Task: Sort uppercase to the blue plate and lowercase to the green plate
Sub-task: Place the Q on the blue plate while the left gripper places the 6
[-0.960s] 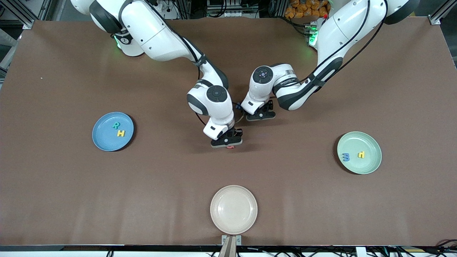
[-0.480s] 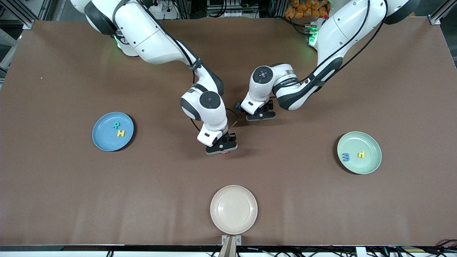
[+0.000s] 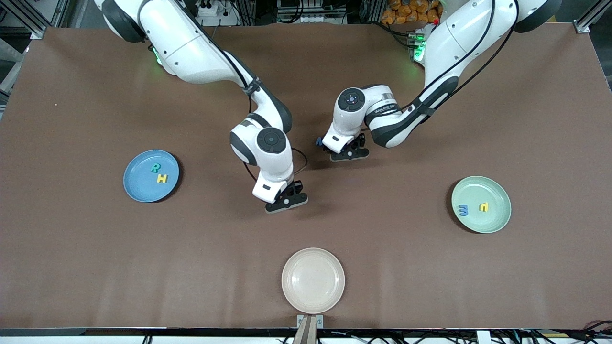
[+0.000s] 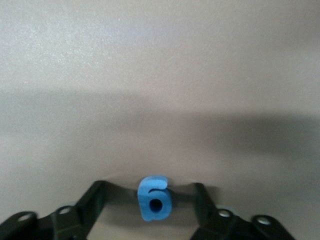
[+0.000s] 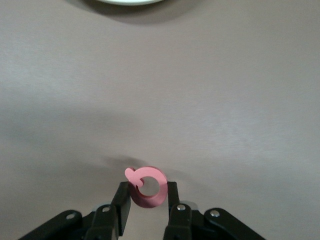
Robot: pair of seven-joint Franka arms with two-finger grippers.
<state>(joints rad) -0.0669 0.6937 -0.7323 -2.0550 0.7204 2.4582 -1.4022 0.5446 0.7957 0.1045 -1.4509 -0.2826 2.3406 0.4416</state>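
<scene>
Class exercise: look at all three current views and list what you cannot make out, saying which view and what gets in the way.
- Front view: the red letter is hidden under the right end effector.
- Front view: the blue g is hidden by the left end effector; a blue letter beside it is mostly covered, unreadable.
- Right wrist view: a pale plate is cut off by the edge.
- Left wrist view: contact between fingers and g is unclear.

SURFACE: brown matte table, full width | FRAME: aluminium profile posts at the corners on the robots' side | CLUTTER: cables and orange objects along that edge | BRACKET: metal clamp at the camera-side edge | LIGHT: even, soft shadows
</scene>
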